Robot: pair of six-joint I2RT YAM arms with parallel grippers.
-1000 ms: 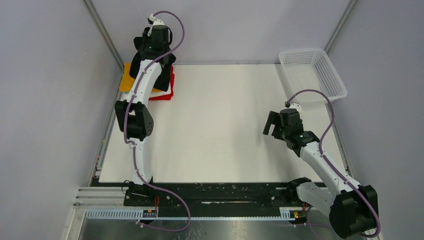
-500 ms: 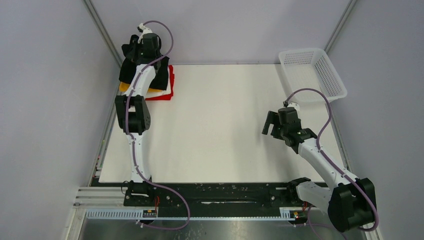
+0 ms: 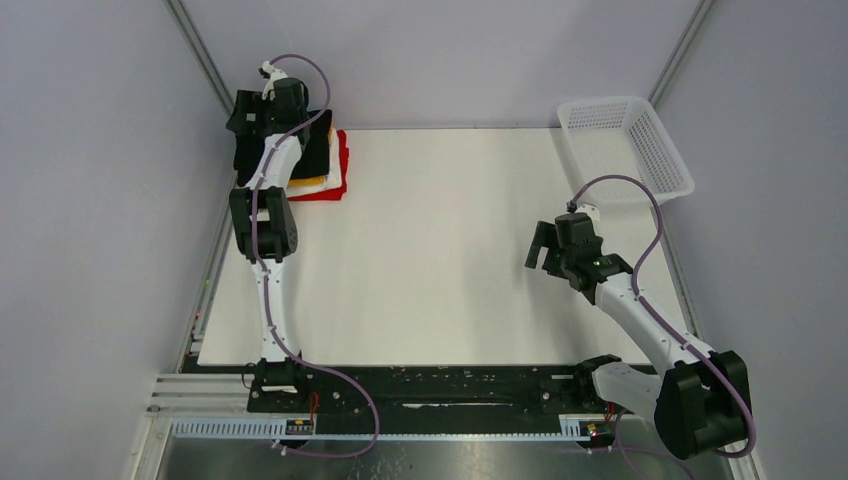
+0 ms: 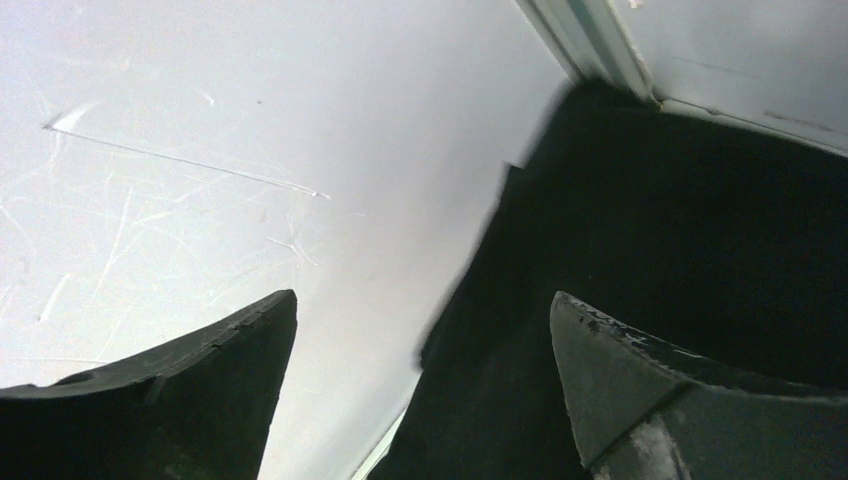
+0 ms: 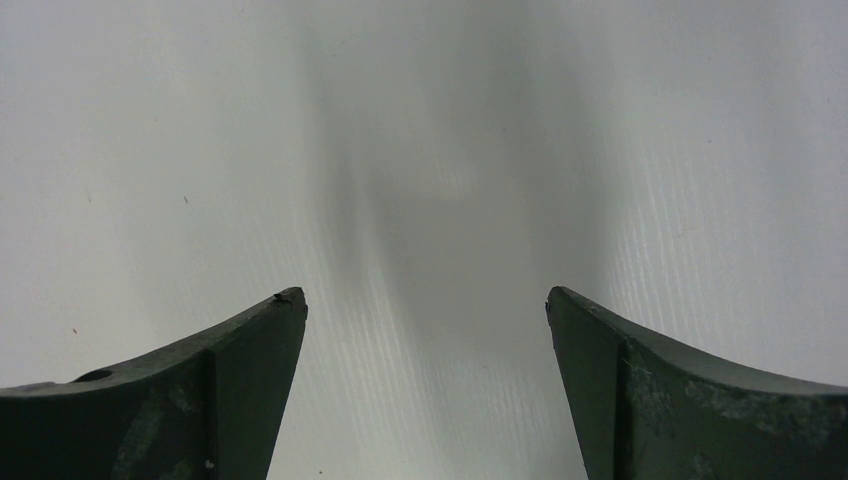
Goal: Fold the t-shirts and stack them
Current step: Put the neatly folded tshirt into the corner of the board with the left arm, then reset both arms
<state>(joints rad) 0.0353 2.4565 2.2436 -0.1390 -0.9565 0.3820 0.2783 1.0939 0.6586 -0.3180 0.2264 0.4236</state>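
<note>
Left tool [image 4: 420, 305] opened — one black t-shirt [image 4: 700, 220], one stack [image 3: 337, 183], one basket [image 3: 600, 103]

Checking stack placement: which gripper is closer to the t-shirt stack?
Left. The left gripper sits over the t-shirt stack in the far-left corner, jaws open; the right gripper hangs over the table far to its right.

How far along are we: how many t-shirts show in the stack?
4, stacked at the far left corner: black shirt on top, then orange-yellow shirt, white shirt, red shirt lowest. Others may be hidden.
</note>
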